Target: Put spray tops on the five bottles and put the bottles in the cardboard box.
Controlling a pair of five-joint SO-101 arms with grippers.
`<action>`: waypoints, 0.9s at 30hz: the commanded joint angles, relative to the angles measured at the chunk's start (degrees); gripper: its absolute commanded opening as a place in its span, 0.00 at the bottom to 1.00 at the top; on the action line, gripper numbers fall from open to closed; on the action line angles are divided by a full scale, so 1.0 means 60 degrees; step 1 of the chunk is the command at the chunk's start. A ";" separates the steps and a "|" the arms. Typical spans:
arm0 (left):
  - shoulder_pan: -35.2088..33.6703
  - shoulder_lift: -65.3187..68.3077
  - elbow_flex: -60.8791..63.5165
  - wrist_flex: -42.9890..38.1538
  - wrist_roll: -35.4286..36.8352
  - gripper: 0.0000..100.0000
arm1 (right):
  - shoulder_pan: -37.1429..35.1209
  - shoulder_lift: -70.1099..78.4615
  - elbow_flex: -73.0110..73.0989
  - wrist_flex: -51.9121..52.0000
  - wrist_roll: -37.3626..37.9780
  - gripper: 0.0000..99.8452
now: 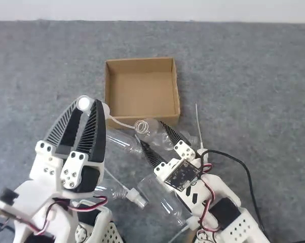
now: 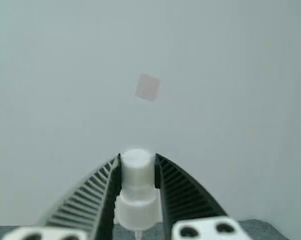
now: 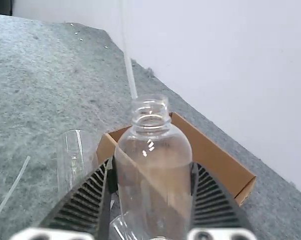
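My left gripper (image 1: 87, 107) is raised above the table, shut on a white spray top (image 1: 83, 104). In the left wrist view the spray top (image 2: 136, 185) sits clamped between the fingers (image 2: 100, 200). Its thin dip tube (image 1: 119, 123) curves down toward a clear bottle (image 1: 150, 129). My right gripper (image 1: 149, 130) is shut on that bottle, just in front of the cardboard box (image 1: 141, 93). In the right wrist view the bottle (image 3: 151, 170) stands with its open neck up, and the dip tube (image 3: 128, 60) hangs right above it.
Other clear bottles lie on the grey carpet: one (image 1: 121, 140) between the arms, one (image 1: 162, 198) by the right arm, one beside a spray top (image 1: 135, 196). A loose spray top with its tube (image 1: 198, 129) lies right of the box. The box holds nothing.
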State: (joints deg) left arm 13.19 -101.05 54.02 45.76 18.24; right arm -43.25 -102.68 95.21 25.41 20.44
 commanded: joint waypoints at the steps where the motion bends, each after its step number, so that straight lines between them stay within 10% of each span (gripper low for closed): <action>1: 0.0000 -0.0029 -0.0154 0.0000 -0.0132 0.01 | -0.0125 -0.0154 0.0205 0.0168 0.0176 0.07; 27: 0.0029 -0.0044 -0.0095 0.0029 -0.0161 0.01 | -0.0125 -0.0066 0.0205 0.0168 0.0176 0.07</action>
State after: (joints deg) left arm 13.19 -101.14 52.88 48.57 17.89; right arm -43.43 -102.68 95.21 26.37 20.44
